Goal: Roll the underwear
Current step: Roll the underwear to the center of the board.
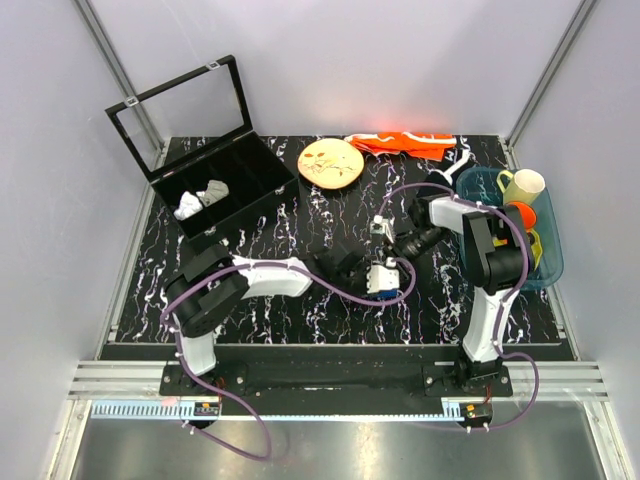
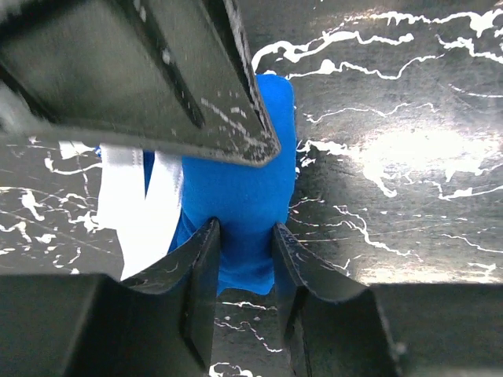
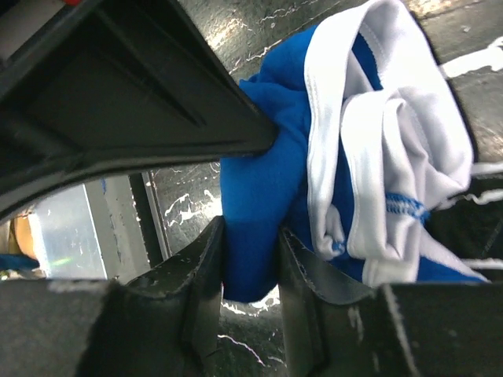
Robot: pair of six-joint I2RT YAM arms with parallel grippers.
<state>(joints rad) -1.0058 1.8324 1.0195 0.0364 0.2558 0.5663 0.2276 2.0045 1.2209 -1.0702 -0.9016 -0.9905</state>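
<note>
The underwear (image 1: 383, 277) is a bunched royal-blue and white bundle on the black marbled table, between my two grippers. My left gripper (image 1: 364, 272) reaches in from the left and is shut on a blue fold of it (image 2: 240, 196). In the left wrist view both fingers (image 2: 203, 263) press the fabric, and the white waistband (image 2: 130, 204) hangs to the left. My right gripper (image 1: 392, 256) comes from the upper right and is shut on another blue fold (image 3: 255, 196). White trim (image 3: 377, 149) is bunched beside that fold.
An open black compartment box (image 1: 250, 195) holding small white cloth pieces (image 1: 200, 200) stands at the back left. A round wooden plate (image 1: 331, 163) and an orange cloth (image 1: 405, 143) lie at the back. A blue basin (image 1: 550, 265) with cups sits at the right edge.
</note>
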